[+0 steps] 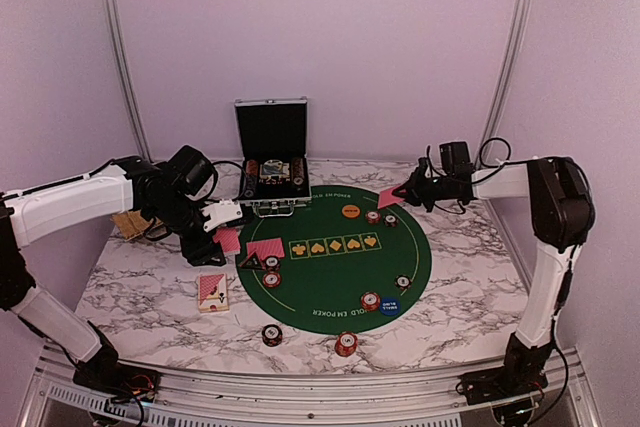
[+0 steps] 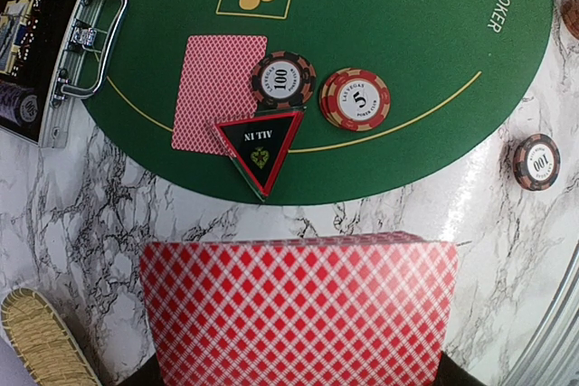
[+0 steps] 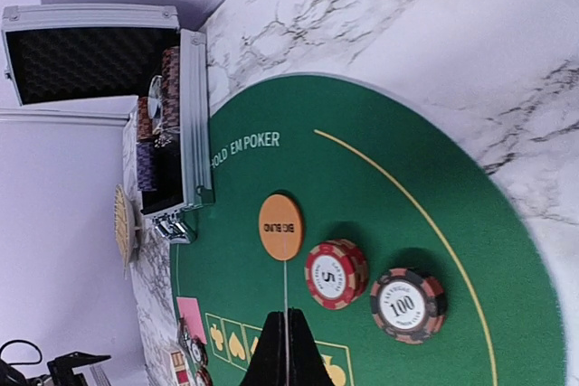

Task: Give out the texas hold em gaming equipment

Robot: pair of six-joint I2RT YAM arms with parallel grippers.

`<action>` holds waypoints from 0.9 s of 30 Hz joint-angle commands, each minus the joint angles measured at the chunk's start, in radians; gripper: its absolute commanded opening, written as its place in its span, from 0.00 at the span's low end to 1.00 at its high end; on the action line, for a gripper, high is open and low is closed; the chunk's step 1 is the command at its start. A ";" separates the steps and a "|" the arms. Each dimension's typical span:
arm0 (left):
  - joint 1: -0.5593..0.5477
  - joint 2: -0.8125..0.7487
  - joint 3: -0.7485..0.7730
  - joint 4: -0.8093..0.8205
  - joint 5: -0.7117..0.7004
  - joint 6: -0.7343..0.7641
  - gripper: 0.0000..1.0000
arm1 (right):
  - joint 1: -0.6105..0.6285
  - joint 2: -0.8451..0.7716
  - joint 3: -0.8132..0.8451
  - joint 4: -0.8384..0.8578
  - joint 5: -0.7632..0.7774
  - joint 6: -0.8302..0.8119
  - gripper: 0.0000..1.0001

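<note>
My left gripper (image 1: 222, 235) is shut on a stack of red-backed playing cards (image 2: 298, 309), which hides its fingers in the left wrist view. It hangs over the marble just left of the green mat (image 1: 330, 292). On the mat below lie one red-backed card (image 2: 220, 92), a black triangular marker (image 2: 261, 145) and two chips (image 2: 283, 80) (image 2: 355, 98). My right gripper (image 3: 288, 324) is shut on a single card (image 1: 388, 197), seen edge-on above the mat's far right. Under it sit an orange disc (image 3: 280, 226) and two chips (image 3: 335, 273) (image 3: 408, 304).
The open silver-edged case (image 1: 271, 162) stands at the mat's far edge. A woven tray (image 1: 130, 225) lies far left. A blue disc (image 1: 389, 306) and chips sit on the mat's near side. Two chips (image 1: 272, 335) (image 1: 346, 344) and a card box (image 1: 212, 292) rest on marble.
</note>
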 commanded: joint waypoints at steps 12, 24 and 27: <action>0.002 -0.039 0.000 0.008 0.014 0.004 0.00 | -0.069 0.077 -0.012 0.037 0.119 -0.025 0.00; 0.002 -0.045 -0.007 0.007 0.020 0.001 0.00 | -0.071 0.167 0.053 0.101 0.111 0.014 0.00; 0.001 -0.046 -0.008 0.007 0.021 0.000 0.00 | -0.070 0.191 0.073 0.108 0.094 0.021 0.00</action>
